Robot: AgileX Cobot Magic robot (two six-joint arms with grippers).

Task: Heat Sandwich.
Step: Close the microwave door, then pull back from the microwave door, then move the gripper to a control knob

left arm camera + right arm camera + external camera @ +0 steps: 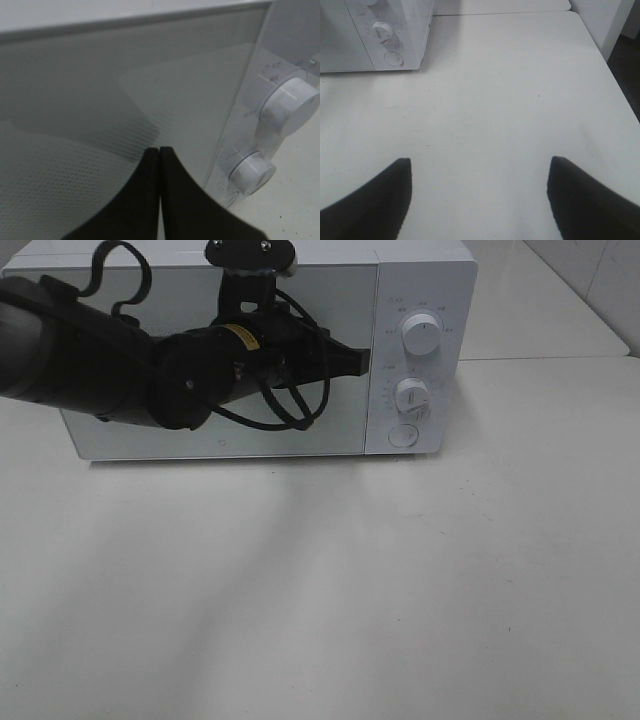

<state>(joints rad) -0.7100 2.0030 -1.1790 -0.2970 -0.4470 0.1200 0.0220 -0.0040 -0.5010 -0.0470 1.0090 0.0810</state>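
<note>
1. Left end effector (362,360), black, two-fingered: you had its fingers (172,200) pressed together tip to tip with nothing between them. It hung in front of the microwave door, near the door edge that meets the control panel. Whether the tips touched the glass could not be told.
2. Right end effector (480,160), black, two-fingered: you had it spread wide and holding nothing, over a bare part of the plain white desk (320,590), well apart from the oven.
3. White box-shaped microwave oven (430,270): it stood upright at the back of the desk. Its grey, dot-screened glass door (340,410) was closed.
4. Control panel: it carried a large white upper knob (421,336), a white lower knob (412,396) beneath it, and a round white button (402,436) at the bottom.
5. Sandwich: it showed in none of your three views. The door glass gave only reflections, so its place and look could not be told.
</note>
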